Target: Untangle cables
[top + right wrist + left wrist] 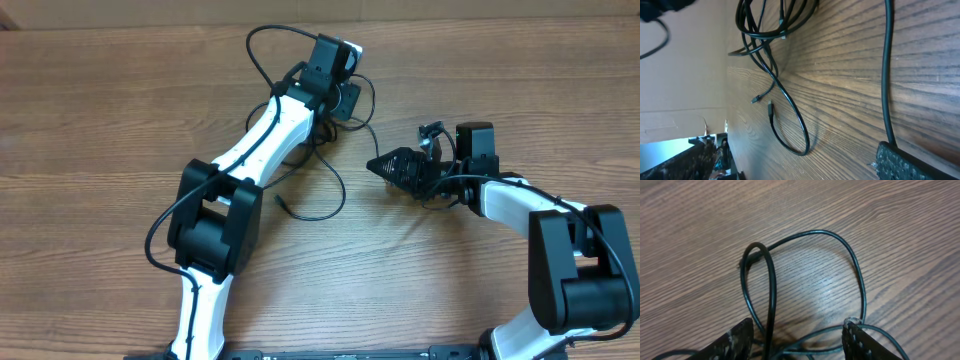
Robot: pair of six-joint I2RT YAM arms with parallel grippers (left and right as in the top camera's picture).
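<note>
The cables are thin black cords bunched in a tangle (322, 132) under my left wrist. One loop (338, 195) trails toward the table's middle and ends in a small plug (280, 201). My left gripper (340, 98) hovers over the tangle with its fingers apart. In the left wrist view, cords (860, 280) lie on the wood between the fingers of the left gripper (799, 326), and one loop (771, 285) stands up, not pinched. My right gripper (386, 165) lies on its side to the right, open. In its own view the right gripper (795, 155) faces the bundle (760, 35) and the trailing loop (800, 125). One cord (885, 75) runs to its right finger.
The wooden table (120, 110) carries nothing but the arms and cords. The left arm (250, 150) crosses the centre-left and the right arm (560, 240) fills the lower right. The thick wire (262, 50) arching above the left wrist belongs to the arm.
</note>
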